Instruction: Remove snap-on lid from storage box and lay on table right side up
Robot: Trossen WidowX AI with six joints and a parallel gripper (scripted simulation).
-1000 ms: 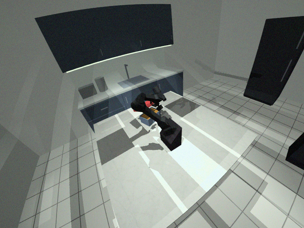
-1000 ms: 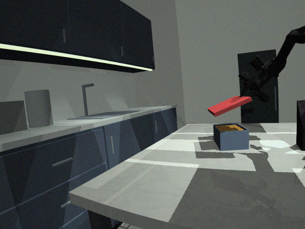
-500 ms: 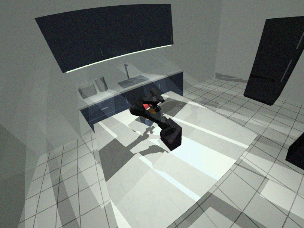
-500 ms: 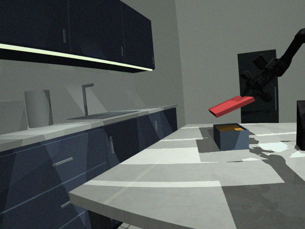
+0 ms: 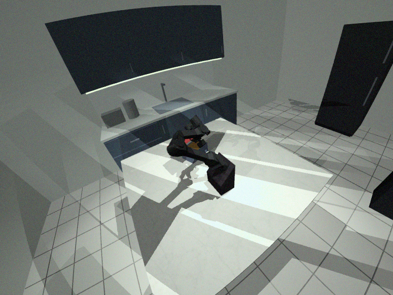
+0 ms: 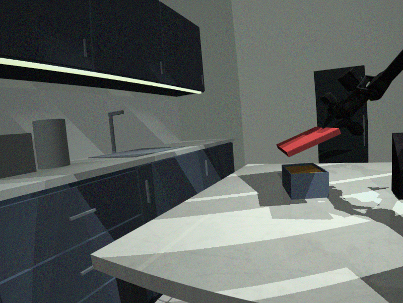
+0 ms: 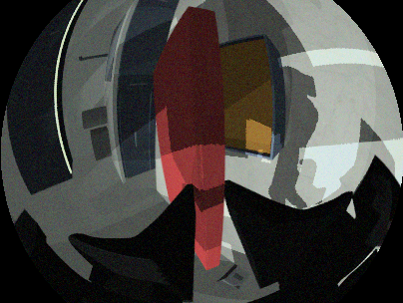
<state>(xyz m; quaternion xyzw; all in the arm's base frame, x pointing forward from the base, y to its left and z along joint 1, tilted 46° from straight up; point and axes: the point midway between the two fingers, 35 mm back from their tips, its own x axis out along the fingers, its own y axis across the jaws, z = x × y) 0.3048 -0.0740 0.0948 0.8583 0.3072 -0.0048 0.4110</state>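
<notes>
The red lid is off the box and in the air, tilted, its end away from the gripper lower in the exterior view. My gripper is shut on the lid near its raised end. The dark blue storage box stands upright and open on the table, with orange-brown showing inside. The lid hangs above the box in the exterior view. The arm hides much of the lid and box in the top view.
The black arm base stands on the table. Behind the table's far edge is a kitchen counter with a sink, a faucet, a grey cylinder and a grey block.
</notes>
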